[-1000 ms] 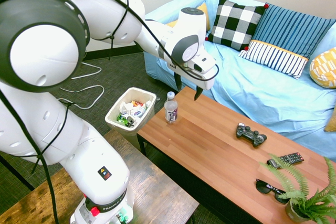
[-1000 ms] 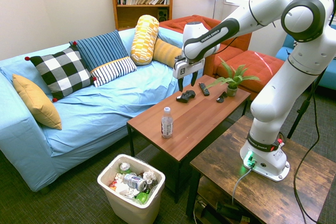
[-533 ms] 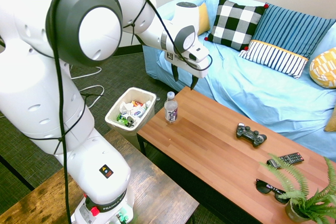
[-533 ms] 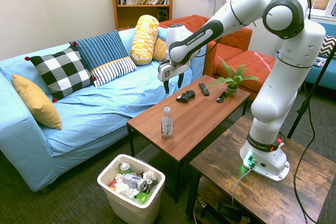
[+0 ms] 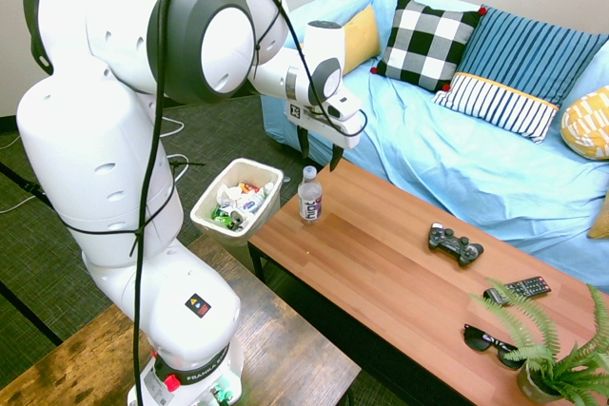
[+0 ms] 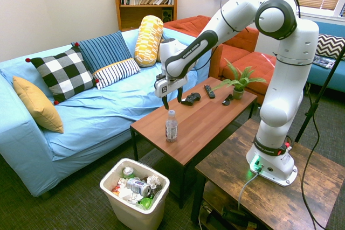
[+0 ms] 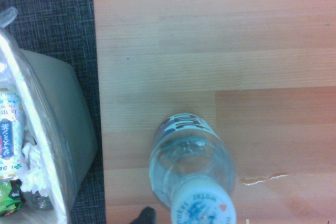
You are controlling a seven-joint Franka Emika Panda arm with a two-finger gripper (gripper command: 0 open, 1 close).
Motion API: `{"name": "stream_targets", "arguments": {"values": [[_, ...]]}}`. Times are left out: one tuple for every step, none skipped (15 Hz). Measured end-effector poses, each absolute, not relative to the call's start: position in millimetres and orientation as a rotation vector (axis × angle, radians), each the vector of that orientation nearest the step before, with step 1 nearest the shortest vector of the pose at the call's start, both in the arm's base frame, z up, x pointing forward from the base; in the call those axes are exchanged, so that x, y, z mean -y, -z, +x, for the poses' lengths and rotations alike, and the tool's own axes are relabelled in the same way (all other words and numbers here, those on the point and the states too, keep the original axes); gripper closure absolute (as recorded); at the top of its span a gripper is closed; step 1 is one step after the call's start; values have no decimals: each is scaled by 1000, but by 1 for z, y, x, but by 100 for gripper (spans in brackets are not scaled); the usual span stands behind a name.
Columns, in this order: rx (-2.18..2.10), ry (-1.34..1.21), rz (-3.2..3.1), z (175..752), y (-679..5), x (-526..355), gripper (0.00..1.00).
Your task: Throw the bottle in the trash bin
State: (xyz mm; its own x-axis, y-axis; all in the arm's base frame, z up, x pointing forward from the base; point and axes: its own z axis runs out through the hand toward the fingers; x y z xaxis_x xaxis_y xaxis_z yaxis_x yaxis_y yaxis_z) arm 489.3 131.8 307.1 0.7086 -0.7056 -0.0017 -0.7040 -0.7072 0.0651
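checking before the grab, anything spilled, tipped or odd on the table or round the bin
Nothing stands out. The bottle stands upright and capped near the coffee table's end, and the trash bin sits upright on the floor beside it.

Clear white-capped bottle (image 5: 310,196) upright at table end; litter-filled trash bin (image 5: 208,209) on floor beside

You see clear bottle (image 5: 310,196) with white cap, dark purple label. Off-white trash bin (image 5: 211,201) holds colourful litter: green, red, white. Coffee table (image 5: 400,282) warm reddish-brown wood grain. Sofa (image 5: 476,164) light blue. Cushions: black-white check (image 5: 427,42), navy stripe with white-and-yellow band (image 5: 514,68), mustard (image 6: 35,104), yellow-white pattern (image 6: 148,40). Arm (image 5: 124,140) white with dark grey joints. Black game controller (image 5: 454,243). Green fern (image 5: 557,349).
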Motion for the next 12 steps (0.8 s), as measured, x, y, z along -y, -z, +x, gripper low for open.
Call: {"name": "stream_targets", "arguments": {"values": [[1171, 48, 2843, 489, -303, -133, 0], [1165, 54, 2837, 488, -298, -134, 0], [1160, 62, 2832, 488, -294, -134, 0], [1158, 73, 2828, 488, -289, -134, 0], [1156, 85, 2824, 488, -284, -134, 0], [1151, 95, 2822, 489, -280, -135, 0], [1144, 104, 2821, 489, -276, -137, 0], [1139, 113, 2821, 491, -272, -139, 0], [1136, 120, 2819, 493, -268, -141, 0], [1135, 126, 2817, 495, -265, -141, 0], [1135, 131, 2814, 496, -262, -141, 0], [1136, 134, 2811, 497, -260, -140, 0]]}}
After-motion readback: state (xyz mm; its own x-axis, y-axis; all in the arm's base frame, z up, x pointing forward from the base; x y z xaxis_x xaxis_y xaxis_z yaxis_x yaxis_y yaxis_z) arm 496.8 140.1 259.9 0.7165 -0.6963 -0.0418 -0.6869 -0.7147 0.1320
